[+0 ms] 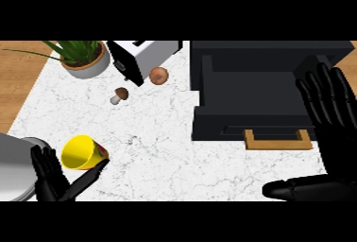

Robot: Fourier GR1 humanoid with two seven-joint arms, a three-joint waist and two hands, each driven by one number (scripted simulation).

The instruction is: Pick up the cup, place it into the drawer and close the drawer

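A yellow cup [81, 152] with a red band stands upright on the white marble counter [160, 156] at the lower left, its mouth facing up. My left hand [57, 178] is open just below and beside it, fingers straight, thumb stretched toward the cup's base. The black drawer unit [230, 118] stands at the right with its drawer pulled open and a wooden handle [276, 140] at the front. My right hand [326, 101] is open at the far right, fingers up over the drawer's right edge, its thumb [300, 188] low at the bottom right.
A potted plant [82, 56] stands at the back left. A white toaster [143, 56] sits beside it, with a brown egg-like item [159, 75] and a mushroom [119, 95] in front. A grey round object [17, 165] is at the left edge.
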